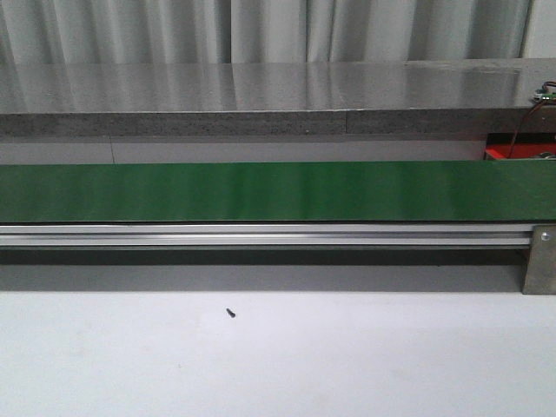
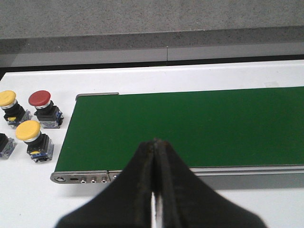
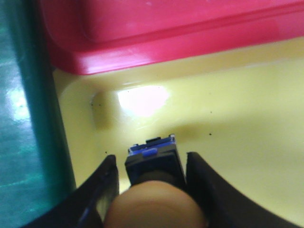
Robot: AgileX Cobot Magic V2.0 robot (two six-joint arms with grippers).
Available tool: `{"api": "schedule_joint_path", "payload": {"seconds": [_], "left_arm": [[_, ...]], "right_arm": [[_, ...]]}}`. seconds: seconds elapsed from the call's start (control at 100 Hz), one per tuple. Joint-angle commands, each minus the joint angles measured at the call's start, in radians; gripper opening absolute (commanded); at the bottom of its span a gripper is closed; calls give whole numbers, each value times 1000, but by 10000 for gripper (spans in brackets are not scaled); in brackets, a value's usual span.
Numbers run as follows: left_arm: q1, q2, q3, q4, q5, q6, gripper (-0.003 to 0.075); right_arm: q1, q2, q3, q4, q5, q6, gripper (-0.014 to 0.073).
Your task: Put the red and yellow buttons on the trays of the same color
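In the right wrist view my right gripper (image 3: pixel 152 164) is shut on a yellow button (image 3: pixel 154 206) with a black and blue base, held just over the floor of the yellow tray (image 3: pixel 247 118). The red tray (image 3: pixel 166 28) lies against the yellow one. In the left wrist view my left gripper (image 2: pixel 155 142) is shut and empty, over the near edge of the green belt (image 2: pixel 190 123). Beside the belt's end stand a red button (image 2: pixel 39 99) and two yellow buttons (image 2: pixel 7 98) (image 2: pixel 27 129). Neither gripper shows in the front view.
The green conveyor belt (image 1: pixel 278 191) with its aluminium rail (image 1: pixel 261 234) crosses the front view. A small black screw (image 1: pixel 230 313) lies on the white table. A grey ledge (image 1: pixel 261 95) runs behind. Another button base (image 2: pixel 3 144) is cut off at the left wrist view's edge.
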Motion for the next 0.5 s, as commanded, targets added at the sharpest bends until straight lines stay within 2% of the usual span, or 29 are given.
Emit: {"api": "schedule_joint_path", "payload": {"seconds": [0.0, 0.38, 0.45, 0.49], "left_arm": [[-7, 5, -28, -21, -64, 0, -20], [-7, 5, -28, -21, -64, 0, -20], [-7, 5, -28, -21, -64, 0, -20], [-7, 5, -28, -21, -64, 0, -20]], "right_arm": [[-5, -36, -21, 14, -26, -9, 111], [-5, 13, -21, 23, -3, -9, 113], [-5, 13, -21, 24, 1, -9, 146], [-5, 13, -21, 25, 1, -9, 202]]}}
